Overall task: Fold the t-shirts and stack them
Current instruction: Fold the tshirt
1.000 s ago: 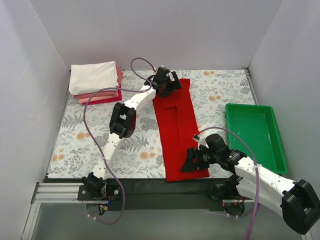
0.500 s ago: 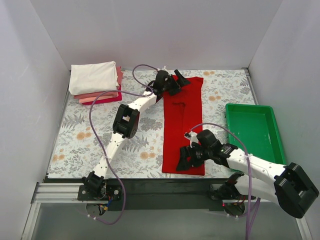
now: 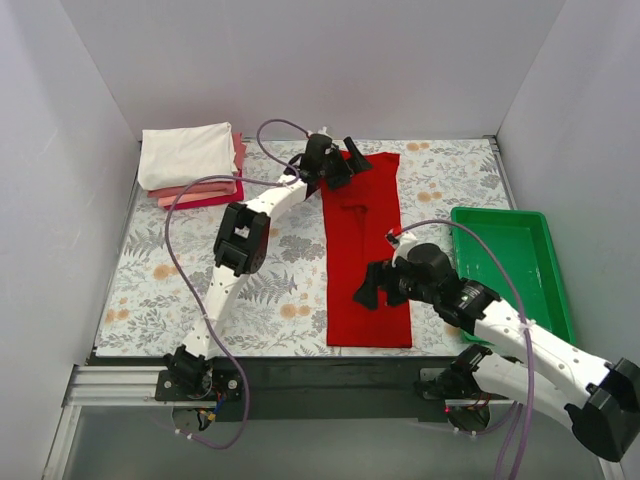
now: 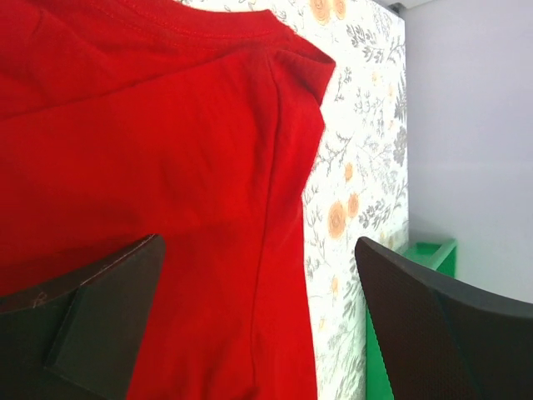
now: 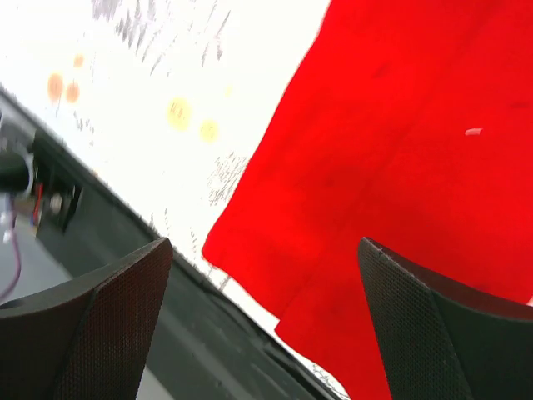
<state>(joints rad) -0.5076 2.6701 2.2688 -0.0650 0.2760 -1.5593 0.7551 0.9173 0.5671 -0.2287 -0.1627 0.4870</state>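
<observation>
Shirt check from my end: red t-shirt point(image 3: 362, 250) lies flat mid-table on the floral cover point(image 3: 200, 280). It is folded lengthwise into a long narrow strip running from the far side to right by the near edge. The collar end is at the far side. In the left wrist cam I see a folded-in sleeve and a seam running down the strip.

L arm reaches to the far end. The left gripper point(image 3: 352, 163) sits over the strip's far-left corner with its jaws spread wide. In the wrist cam both fingers point(image 4: 100, 317) stand well apart with red cloth beneath and between them and nothing pinched. I can't tell whether the tips touch the fabric.

R arm comes in from the near right. The right gripper point(image 3: 365, 295) is over the middle of the strip's width, toward the near end. It is also wide open, its fingers point(image 5: 450, 333) far apart and holding nothing. Its cam looks down on the shirt's near-left corner, w/ the dark front rail point(image 5: 92, 250) just beyond. The gripper is well above the cloth.

Stack is at the far-left corner: white t-shirt point(image 3: 185, 153) on top, salmon pink t-shirt point(image 3: 200, 188) under it, crimson t-shirt point(image 3: 215, 199) at the bottom. It sits well apart from the red one. Green tray point(image 3: 545, 300) is on the right side, beside the strip but not touching it.
</observation>
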